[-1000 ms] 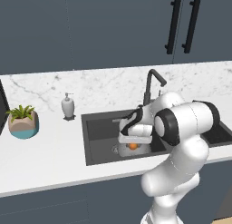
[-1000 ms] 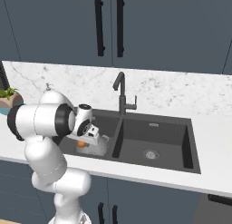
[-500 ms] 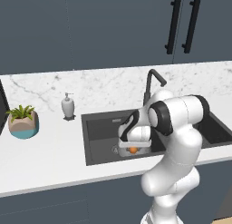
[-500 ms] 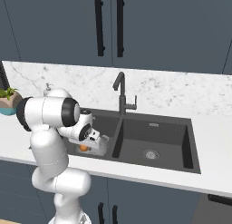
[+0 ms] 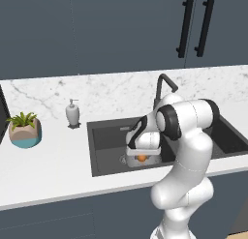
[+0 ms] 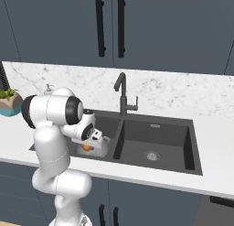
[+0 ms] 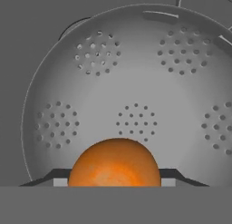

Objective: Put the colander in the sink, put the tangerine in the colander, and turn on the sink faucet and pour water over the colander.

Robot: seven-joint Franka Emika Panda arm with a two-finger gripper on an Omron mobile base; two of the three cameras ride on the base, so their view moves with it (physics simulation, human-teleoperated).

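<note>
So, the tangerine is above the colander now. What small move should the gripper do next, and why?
Probably open the gripper and let go. In the hand view the tangerine sits between the finger tips, directly over the inside of the colander, which already stands in the sink. Lowering a little first may soften the drop.

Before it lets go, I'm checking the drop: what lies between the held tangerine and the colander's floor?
Nothing: in the hand view only the colander's bare holed floor shows beyond the tangerine.
</note>
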